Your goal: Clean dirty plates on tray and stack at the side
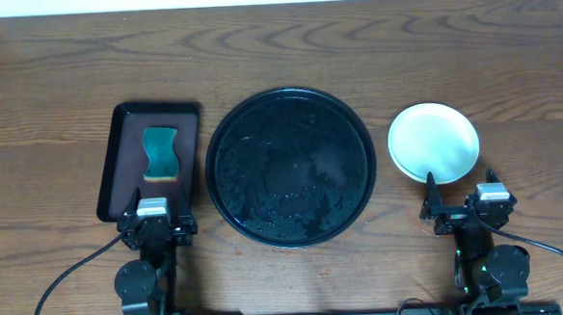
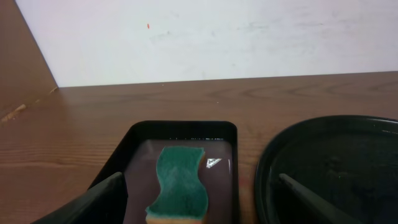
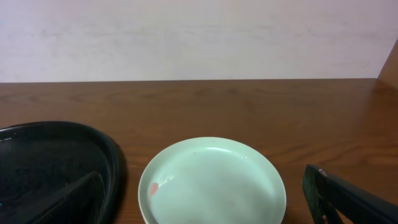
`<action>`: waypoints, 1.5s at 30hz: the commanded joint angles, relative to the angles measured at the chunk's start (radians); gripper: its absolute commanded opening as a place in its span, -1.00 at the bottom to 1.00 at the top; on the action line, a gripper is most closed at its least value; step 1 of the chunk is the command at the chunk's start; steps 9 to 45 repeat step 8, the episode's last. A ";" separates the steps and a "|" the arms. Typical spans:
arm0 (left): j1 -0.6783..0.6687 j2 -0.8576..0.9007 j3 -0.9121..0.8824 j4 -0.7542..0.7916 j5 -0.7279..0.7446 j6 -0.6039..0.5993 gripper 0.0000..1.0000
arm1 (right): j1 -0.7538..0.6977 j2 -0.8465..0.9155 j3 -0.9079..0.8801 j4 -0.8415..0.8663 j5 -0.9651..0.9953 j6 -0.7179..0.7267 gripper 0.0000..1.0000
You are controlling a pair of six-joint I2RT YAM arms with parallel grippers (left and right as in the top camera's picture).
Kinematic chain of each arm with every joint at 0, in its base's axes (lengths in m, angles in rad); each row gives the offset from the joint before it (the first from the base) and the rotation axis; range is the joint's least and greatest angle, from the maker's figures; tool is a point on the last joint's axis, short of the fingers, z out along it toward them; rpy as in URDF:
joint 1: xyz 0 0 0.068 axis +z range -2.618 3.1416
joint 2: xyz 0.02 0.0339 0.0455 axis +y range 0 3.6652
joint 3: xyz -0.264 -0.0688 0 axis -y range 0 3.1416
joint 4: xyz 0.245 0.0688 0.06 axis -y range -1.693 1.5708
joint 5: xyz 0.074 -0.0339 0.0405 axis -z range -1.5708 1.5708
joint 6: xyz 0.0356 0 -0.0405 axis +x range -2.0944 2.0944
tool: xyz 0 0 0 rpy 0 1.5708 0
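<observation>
The round black tray [image 1: 226, 170] lies at the table's middle with no plate on it; its wet rim also shows in the left wrist view [image 2: 264, 168] and the right wrist view [image 3: 112, 152]. A pale turquoise plate [image 1: 433, 142] sits on the table right of the tray. In the right wrist view this plate [image 3: 214, 183] has a small red smear at its left rim. I cannot tell whether other plates lie under it. My right gripper [image 1: 466, 206] [image 3: 202, 180] is open and empty, just in front of the plate. My left gripper [image 1: 158, 225] [image 2: 199, 186] is open and empty.
A dark brown rectangular tray [image 1: 125, 122] left of the black tray holds a green sponge [image 1: 161, 152] [image 2: 180, 183] with a yellow underside. My left gripper hovers at this tray's near edge [image 2: 134, 137]. A pale wall stands behind the table.
</observation>
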 commanded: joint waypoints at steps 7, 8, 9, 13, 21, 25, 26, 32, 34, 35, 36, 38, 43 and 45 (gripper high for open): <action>-0.003 -0.006 -0.016 -0.036 0.003 0.021 0.50 | -0.006 -0.006 -0.005 0.001 -0.007 -0.011 0.99; -0.003 -0.006 -0.016 -0.036 0.003 0.021 0.50 | -0.006 -0.006 -0.005 0.001 -0.007 -0.011 0.98; -0.003 -0.006 -0.016 -0.036 0.003 0.021 0.50 | -0.006 -0.006 -0.005 0.001 -0.007 -0.011 0.98; -0.003 -0.006 -0.016 -0.036 0.003 0.021 0.50 | -0.006 -0.006 -0.005 0.001 -0.007 -0.011 0.98; -0.003 -0.006 -0.016 -0.036 0.003 0.021 0.50 | -0.006 -0.006 -0.005 0.001 -0.007 -0.011 0.98; -0.003 -0.006 -0.016 -0.036 0.003 0.021 0.50 | -0.006 -0.006 -0.005 0.001 -0.007 -0.011 0.98; -0.003 -0.006 -0.016 -0.036 0.003 0.021 0.50 | -0.006 -0.006 -0.005 0.001 -0.007 -0.011 0.98; -0.003 -0.006 -0.016 -0.036 0.003 0.021 0.50 | -0.006 -0.006 -0.005 0.001 -0.007 -0.011 0.98; -0.003 -0.006 -0.016 -0.036 0.003 0.021 0.50 | -0.006 -0.006 -0.005 0.001 -0.007 -0.011 0.98; -0.003 -0.006 -0.016 -0.036 0.003 0.021 0.50 | -0.006 -0.006 -0.005 0.001 -0.007 -0.011 0.98; -0.003 -0.006 -0.016 -0.036 0.003 0.021 0.50 | -0.006 -0.006 -0.005 0.001 -0.007 -0.011 0.98; -0.003 -0.006 -0.016 -0.036 0.003 0.021 0.50 | -0.006 -0.006 -0.005 0.001 -0.007 -0.011 0.98; -0.003 -0.006 -0.016 -0.036 0.003 0.021 0.50 | -0.006 -0.006 -0.005 0.001 -0.007 -0.011 0.98; -0.003 -0.006 -0.016 -0.036 0.003 0.021 0.50 | -0.006 -0.006 -0.005 0.001 -0.007 -0.011 0.98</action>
